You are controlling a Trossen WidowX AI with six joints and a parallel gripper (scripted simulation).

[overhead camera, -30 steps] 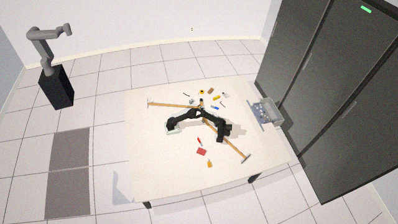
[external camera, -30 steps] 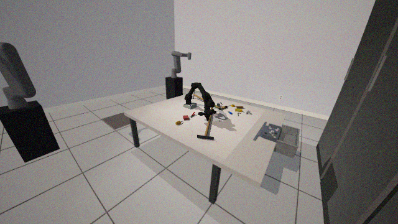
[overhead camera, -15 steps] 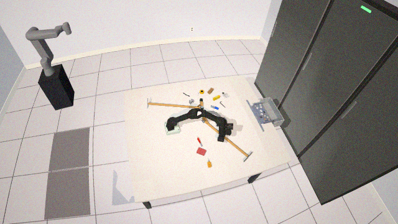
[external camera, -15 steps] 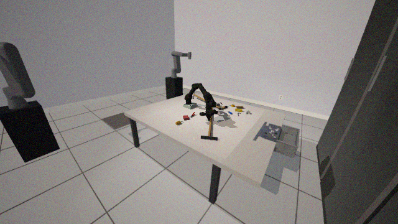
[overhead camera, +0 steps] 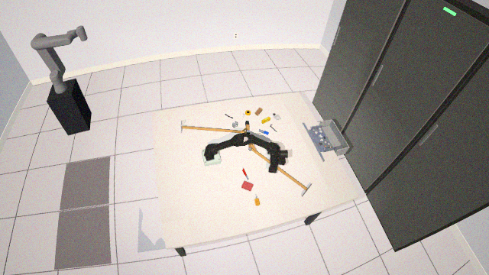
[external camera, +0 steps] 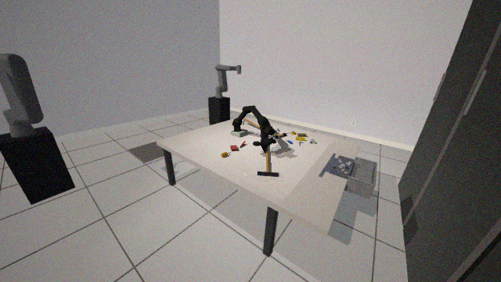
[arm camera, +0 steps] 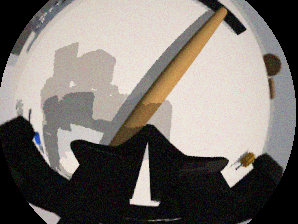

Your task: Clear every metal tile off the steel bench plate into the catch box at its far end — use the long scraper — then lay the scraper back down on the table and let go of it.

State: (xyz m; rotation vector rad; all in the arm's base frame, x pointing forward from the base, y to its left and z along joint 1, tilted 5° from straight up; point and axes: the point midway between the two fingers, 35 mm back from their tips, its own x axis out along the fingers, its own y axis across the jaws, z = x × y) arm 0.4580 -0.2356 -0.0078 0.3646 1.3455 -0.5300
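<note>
A scraper with a wooden handle (overhead camera: pixel 292 179) (external camera: pixel 268 164) (arm camera: pixel 175 80) and a dark crosswise head lies on the table, its head toward the near edge. My gripper (overhead camera: pixel 273 169) (external camera: pixel 265 150) (arm camera: pixel 149 127) is shut, nothing visible between its fingers, over this handle; the exact height gap cannot be told. A second wooden-handled scraper (overhead camera: pixel 214 129) (external camera: pixel 252 124) lies behind the arm, head to the left. Which one is longer is unclear. Several small metal tiles (overhead camera: pixel 322 139) (external camera: pixel 344 162) sit on the blue-grey plate (overhead camera: pixel 307 129) (external camera: pixel 332 166). The grey catch box (overhead camera: pixel 345 143) (external camera: pixel 362 177) adjoins its far end.
Near the arm's front lie a red knife (overhead camera: pixel 244 173), a red block (overhead camera: pixel 247 186) and an orange item (overhead camera: pixel 257 201) (arm camera: pixel 248 159). Behind it are a yellow block (overhead camera: pixel 266 120), a brown block (overhead camera: pixel 258 111), a blue-handled tool (overhead camera: pixel 264 132) and other small items. Dark cabinets (overhead camera: pixel 412 76) stand beyond the box.
</note>
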